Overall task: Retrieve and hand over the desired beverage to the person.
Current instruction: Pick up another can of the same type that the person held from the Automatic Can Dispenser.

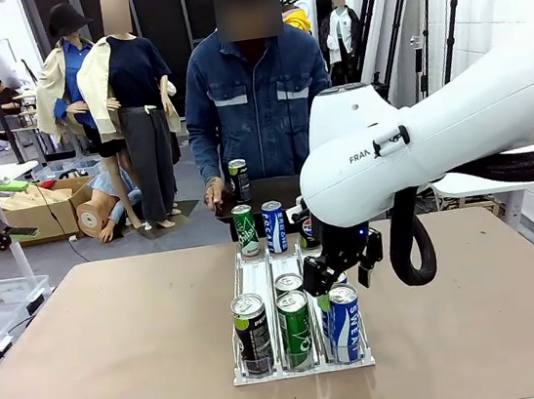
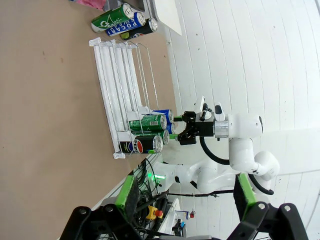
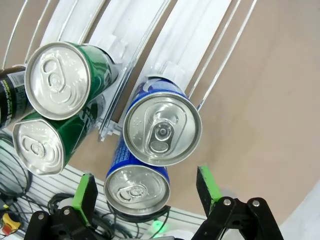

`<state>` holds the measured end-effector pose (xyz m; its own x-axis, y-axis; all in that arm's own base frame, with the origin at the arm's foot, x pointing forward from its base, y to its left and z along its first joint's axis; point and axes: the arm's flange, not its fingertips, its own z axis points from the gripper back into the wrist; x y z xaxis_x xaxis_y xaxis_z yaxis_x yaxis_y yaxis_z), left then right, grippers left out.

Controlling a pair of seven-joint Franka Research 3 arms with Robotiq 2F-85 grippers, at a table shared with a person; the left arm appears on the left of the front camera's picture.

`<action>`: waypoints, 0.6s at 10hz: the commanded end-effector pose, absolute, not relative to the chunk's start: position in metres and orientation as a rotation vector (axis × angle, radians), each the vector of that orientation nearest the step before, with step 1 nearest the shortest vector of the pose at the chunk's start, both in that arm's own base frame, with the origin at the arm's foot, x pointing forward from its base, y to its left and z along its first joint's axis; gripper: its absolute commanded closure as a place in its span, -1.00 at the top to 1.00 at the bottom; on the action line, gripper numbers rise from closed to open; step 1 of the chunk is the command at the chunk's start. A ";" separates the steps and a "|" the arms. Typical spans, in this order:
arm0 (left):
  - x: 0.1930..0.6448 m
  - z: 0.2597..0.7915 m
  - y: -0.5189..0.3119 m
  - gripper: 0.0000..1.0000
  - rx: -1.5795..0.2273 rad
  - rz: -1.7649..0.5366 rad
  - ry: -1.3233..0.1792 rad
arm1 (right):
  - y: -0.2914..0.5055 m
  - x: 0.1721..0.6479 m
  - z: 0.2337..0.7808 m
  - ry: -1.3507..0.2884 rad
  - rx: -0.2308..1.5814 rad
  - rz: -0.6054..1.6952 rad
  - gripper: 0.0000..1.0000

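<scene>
Nearby, five front cans (image 1: pixel 295 329), three far cans (image 1: pixel 274 226); one rack (image 1: pixel 256 278)

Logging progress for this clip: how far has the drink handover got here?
Just starting: the right claw is open above the blue cans in the right lane of the white rack. In hand: lining up a grasp; no can is gripped yet. Left: close on a can, lift it and pass it across to the person at the far side.
</scene>
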<state>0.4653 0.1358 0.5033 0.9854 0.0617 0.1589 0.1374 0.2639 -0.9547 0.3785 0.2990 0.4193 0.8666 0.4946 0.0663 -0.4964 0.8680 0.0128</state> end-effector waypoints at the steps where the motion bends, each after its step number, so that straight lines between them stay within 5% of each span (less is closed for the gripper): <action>1: 0.464 0.504 0.136 1.00 -1.300 -0.046 -0.187 | 0.306 0.377 0.412 -0.084 0.018 0.497 1.00; 6: 0.464 0.504 0.136 1.00 -1.300 -0.046 -0.187 | 0.301 0.379 0.397 -0.064 0.010 0.494 1.00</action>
